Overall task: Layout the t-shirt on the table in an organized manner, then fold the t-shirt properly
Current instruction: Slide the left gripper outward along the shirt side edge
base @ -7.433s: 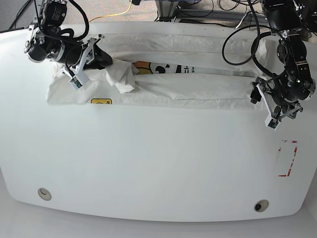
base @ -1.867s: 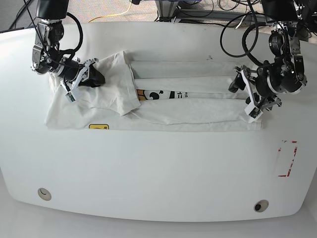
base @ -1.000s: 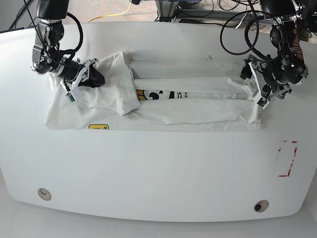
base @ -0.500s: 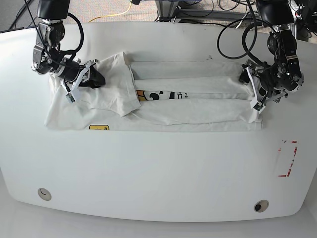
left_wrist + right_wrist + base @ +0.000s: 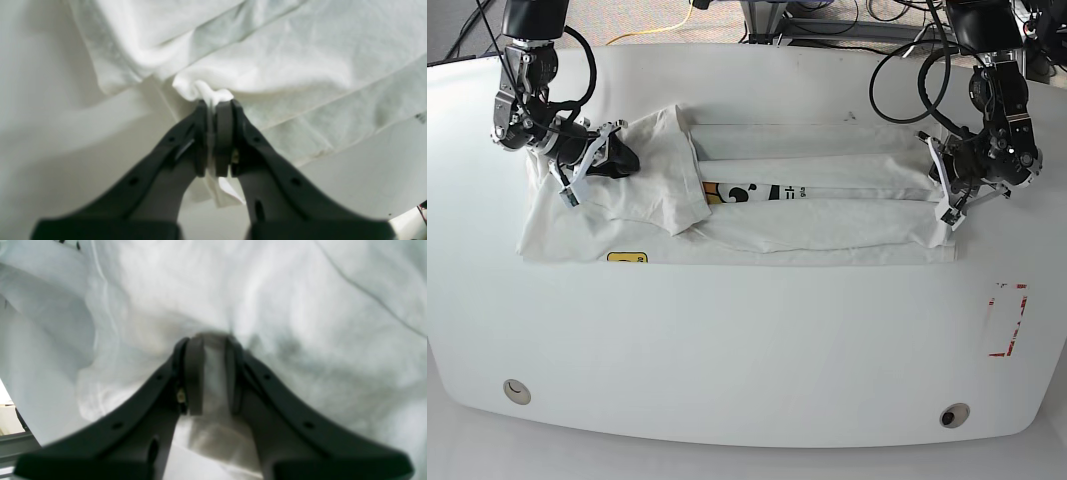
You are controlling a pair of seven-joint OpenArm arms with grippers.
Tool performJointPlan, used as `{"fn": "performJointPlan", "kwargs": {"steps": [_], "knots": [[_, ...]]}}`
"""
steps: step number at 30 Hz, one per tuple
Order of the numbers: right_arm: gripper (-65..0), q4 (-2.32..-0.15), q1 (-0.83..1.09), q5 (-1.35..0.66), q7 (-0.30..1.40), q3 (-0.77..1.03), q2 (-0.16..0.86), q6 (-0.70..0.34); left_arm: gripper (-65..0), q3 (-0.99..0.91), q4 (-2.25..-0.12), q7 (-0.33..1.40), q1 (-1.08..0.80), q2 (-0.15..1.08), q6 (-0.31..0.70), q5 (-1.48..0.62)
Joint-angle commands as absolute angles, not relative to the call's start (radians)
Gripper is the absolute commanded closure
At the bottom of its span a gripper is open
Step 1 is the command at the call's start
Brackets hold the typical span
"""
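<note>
White t-shirt (image 5: 807,215) folded, print mostly hidden (both hands pinching)

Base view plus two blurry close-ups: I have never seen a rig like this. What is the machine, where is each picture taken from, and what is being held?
It is a robot with two arms over a white table. The base view looks down from above; the close-ups come from cameras on each wrist, looking along the dark fingers. A white t-shirt lies partly folded lengthwise, a yellow patch at its near edge. The left gripper, on the base view's right, is pinched shut on the shirt's edge. The right gripper grips cloth at the other end.
</note>
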State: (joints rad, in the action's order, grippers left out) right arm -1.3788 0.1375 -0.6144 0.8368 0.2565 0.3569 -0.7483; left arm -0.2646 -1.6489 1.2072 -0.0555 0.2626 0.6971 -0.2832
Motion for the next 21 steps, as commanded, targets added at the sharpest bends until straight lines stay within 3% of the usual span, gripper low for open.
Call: {"fn": "performJointPlan", "kwargs": {"steps": [1, 21], "knots": [[-13.0, -1.362, 0.157, -0.481, 0.955, 0.251, 0.36, -0.698, 0.0, -0.269, -1.664, 1.199, -0.042, 0.292, 0.698, -0.286], [-13.0, -1.36, 0.159, -0.481, 0.955, 0.251, 0.36, -0.698, -0.4, -0.325, -1.632, 1.199, 0.027, 0.394, 0.698, -0.286]]}}
